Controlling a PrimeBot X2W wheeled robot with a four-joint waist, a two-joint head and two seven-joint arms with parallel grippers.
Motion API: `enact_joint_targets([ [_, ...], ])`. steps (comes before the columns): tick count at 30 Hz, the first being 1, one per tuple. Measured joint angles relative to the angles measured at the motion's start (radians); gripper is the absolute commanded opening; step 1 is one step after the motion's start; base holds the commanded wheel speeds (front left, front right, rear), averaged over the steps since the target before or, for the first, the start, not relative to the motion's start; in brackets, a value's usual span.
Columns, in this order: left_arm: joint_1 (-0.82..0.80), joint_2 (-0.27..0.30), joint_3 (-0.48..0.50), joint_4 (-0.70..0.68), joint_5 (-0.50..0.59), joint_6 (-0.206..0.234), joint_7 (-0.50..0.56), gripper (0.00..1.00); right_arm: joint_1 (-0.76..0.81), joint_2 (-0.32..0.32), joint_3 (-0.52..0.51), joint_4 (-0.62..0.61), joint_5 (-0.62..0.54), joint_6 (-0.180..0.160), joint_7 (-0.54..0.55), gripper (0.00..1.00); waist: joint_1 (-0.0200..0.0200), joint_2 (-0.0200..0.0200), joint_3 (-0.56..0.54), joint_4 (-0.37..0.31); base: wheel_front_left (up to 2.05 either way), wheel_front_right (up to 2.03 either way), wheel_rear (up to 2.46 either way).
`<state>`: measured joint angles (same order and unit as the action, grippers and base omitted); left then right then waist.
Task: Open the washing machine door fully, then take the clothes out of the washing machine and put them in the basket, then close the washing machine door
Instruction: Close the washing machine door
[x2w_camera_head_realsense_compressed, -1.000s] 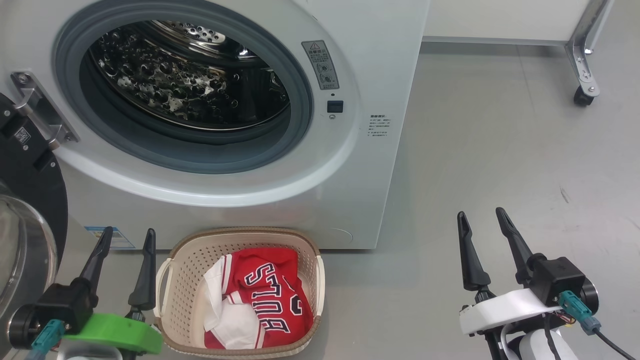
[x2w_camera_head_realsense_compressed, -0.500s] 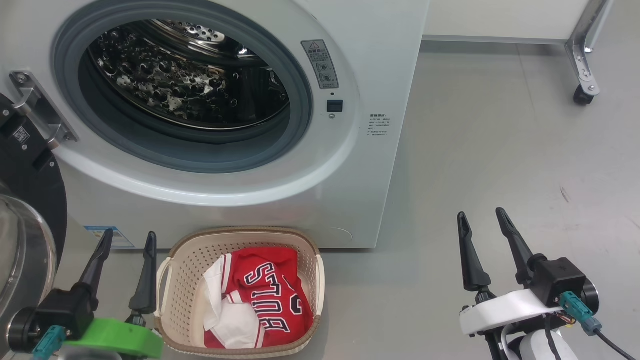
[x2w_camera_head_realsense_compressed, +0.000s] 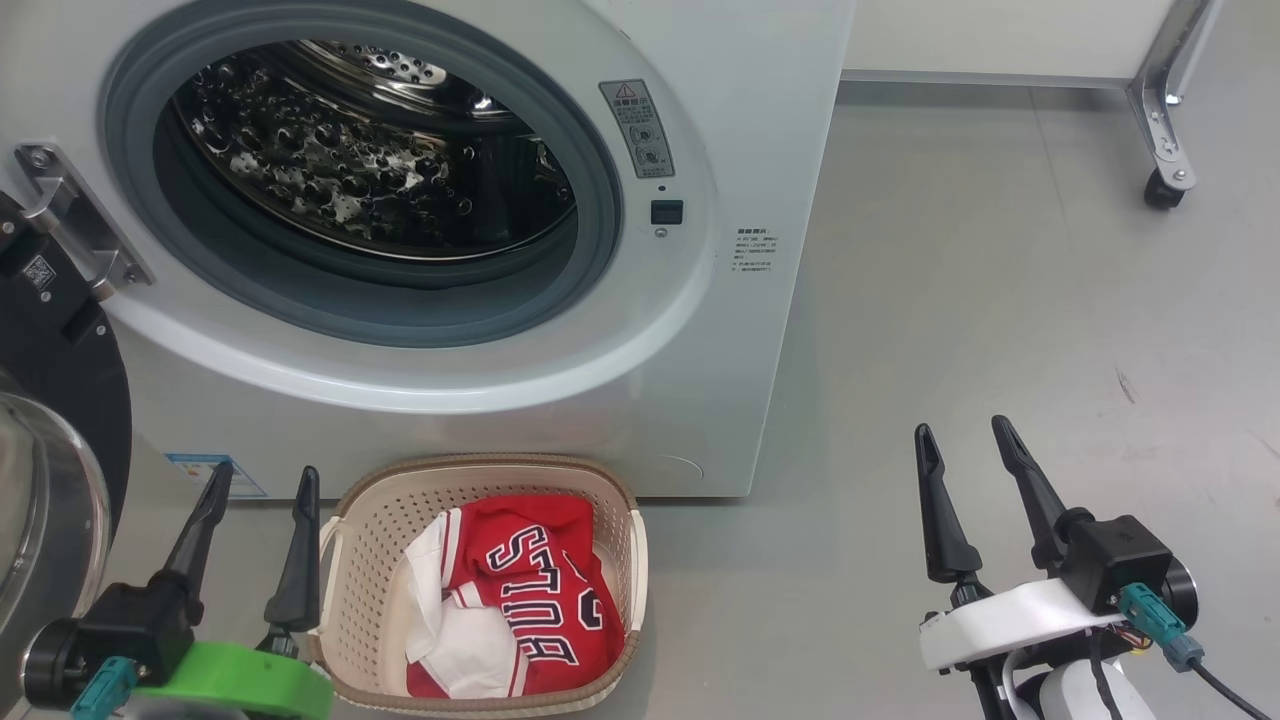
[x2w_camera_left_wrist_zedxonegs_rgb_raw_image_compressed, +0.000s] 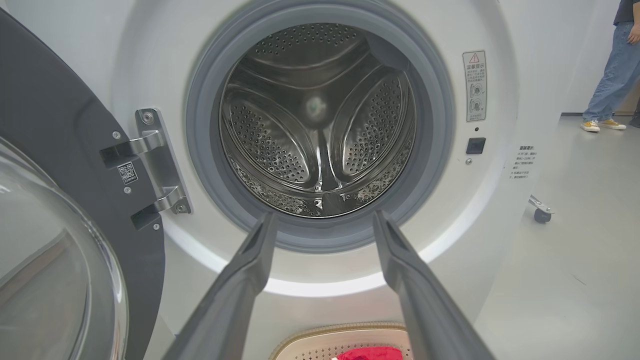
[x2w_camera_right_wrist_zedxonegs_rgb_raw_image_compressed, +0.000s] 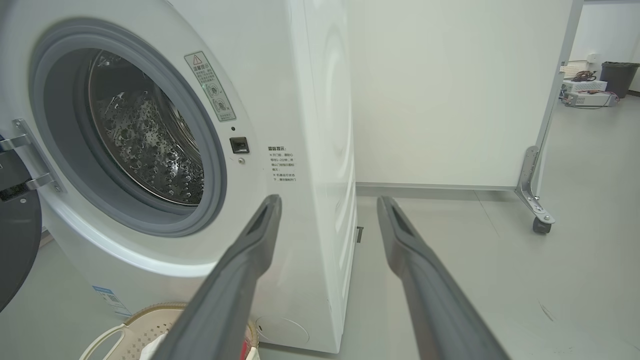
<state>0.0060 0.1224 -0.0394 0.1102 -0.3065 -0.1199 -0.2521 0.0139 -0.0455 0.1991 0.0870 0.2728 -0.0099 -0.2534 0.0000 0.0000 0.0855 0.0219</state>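
The white washing machine (x2w_camera_head_realsense_compressed: 700, 120) stands with its door (x2w_camera_head_realsense_compressed: 60, 400) swung wide open to the left, black rim and glass bowl showing. Its steel drum (x2w_camera_left_wrist_zedxonegs_rgb_raw_image_compressed: 320, 115) looks empty. The cream basket (x2w_camera_head_realsense_compressed: 370, 510) sits on the floor in front of the machine, holding the red and white clothes (x2w_camera_head_realsense_compressed: 530, 590). My left gripper (x2w_camera_head_realsense_compressed: 265, 472) hovers open just left of the basket, pointing at the drum opening, fingers wide apart (x2w_camera_left_wrist_zedxonegs_rgb_raw_image_compressed: 324, 216) with nothing between them. My right gripper (x2w_camera_head_realsense_compressed: 960, 428) is open over bare floor to the right of the machine, also empty (x2w_camera_right_wrist_zedxonegs_rgb_raw_image_compressed: 329, 200).
Behind the machine's right side is a white partition on a castor wheel (x2w_camera_head_realsense_compressed: 1165, 190). In the left wrist view a person's legs (x2w_camera_left_wrist_zedxonegs_rgb_raw_image_compressed: 612, 75) stand far off to the right. Grey floor (x2w_camera_head_realsense_compressed: 1000, 300) stretches right of the washer.
My left gripper has barely moved beside the basket. The head view itself shifted a little. The right gripper, basket and door stay put.
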Motion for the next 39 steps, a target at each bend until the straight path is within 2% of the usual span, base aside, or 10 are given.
enact_joint_targets([
  [20,0.005,-0.015,-0.003,0.005,0.002,-0.001,0.0,1.0,0.0,0.0,0.0,0.001,0.0,0.008,0.0,1.0,0.0,0.0,0.002,0.003,-0.11,0.11,0.0],
  [39,0.005,-0.016,-0.015,0.004,0.002,-0.004,0.0,1.0,0.0,0.0,0.001,0.004,0.0,0.009,0.0,1.0,0.0,0.0,0.006,0.011,-0.79,0.79,0.0],
])
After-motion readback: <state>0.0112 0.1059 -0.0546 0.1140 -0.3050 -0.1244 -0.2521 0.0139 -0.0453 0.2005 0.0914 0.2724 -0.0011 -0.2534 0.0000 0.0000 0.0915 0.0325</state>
